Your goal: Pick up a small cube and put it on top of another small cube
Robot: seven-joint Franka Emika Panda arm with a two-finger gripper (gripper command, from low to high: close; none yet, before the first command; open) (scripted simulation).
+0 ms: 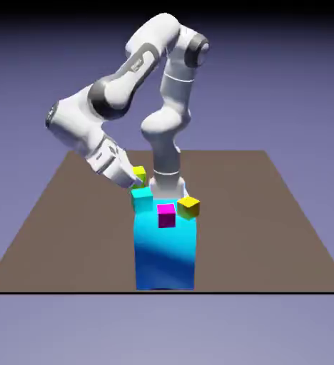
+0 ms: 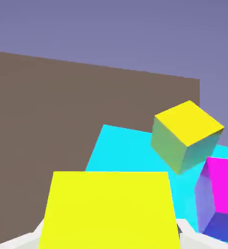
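Note:
The small lime cube is held in my gripper, which is shut on it. It hangs just above the small cyan cube, and I cannot tell whether the two touch. In the hand view the lime cube fills the bottom middle between the grey fingertips. A cyan surface lies right behind it. I cannot tell whether that surface is the cyan cube or the tall block's top.
A tall blue-cyan block stands at the table's middle, in front of the cyan cube. A magenta cube and a golden orange-yellow cube sit by its top. The brown table spreads around.

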